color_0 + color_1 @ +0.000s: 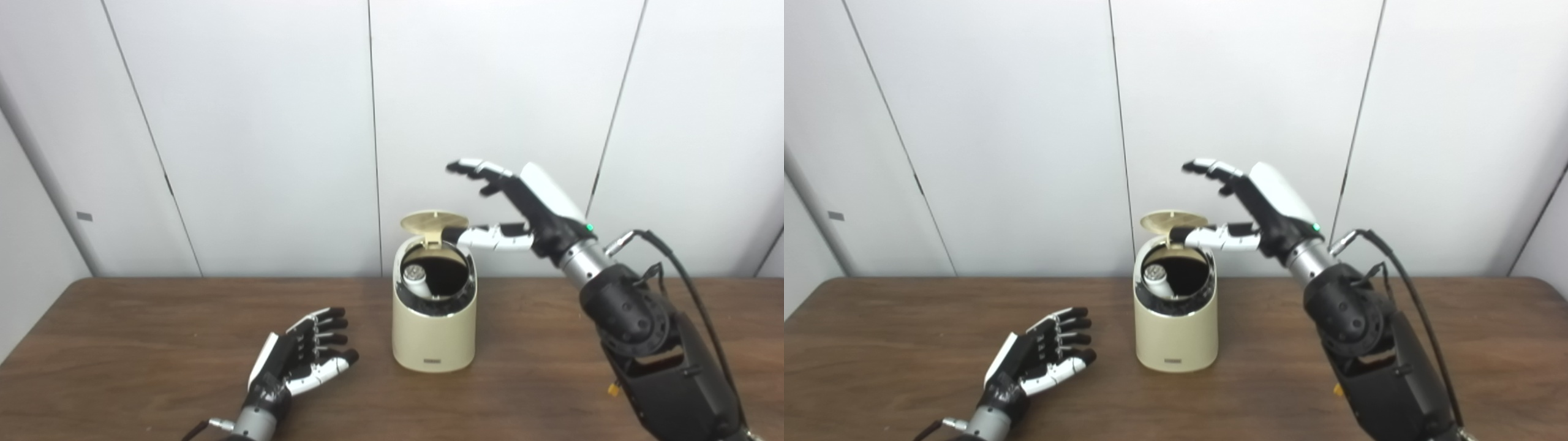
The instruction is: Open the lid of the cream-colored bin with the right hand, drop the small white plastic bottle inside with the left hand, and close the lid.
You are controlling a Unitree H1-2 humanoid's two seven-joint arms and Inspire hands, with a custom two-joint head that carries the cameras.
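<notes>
White wall panels stand behind a brown wooden table [153, 343], and on this table we see the cream-colored bin [434, 334] near the middle. Its lid [433, 222] is open and stands tilted up at the far edge of the opening. Inside the bin we see the small white plastic bottle [418, 280], leaning against the left inner wall, with its cap end pointing up.

Our right hand [520, 205] is raised above and to the right of the bin. It is wide open and holds nothing: the fingers [474, 166] stretch toward the left, high over the lid, and the thumb reaches to the right edge of the lid. We cannot tell if the thumb touches it.

Our left hand [300, 358] is low over the table, to the left of the bin and a little nearer, well apart from it. It is partly open with the palm toward the bin, the fingers close together and slightly curled, and it is empty.
</notes>
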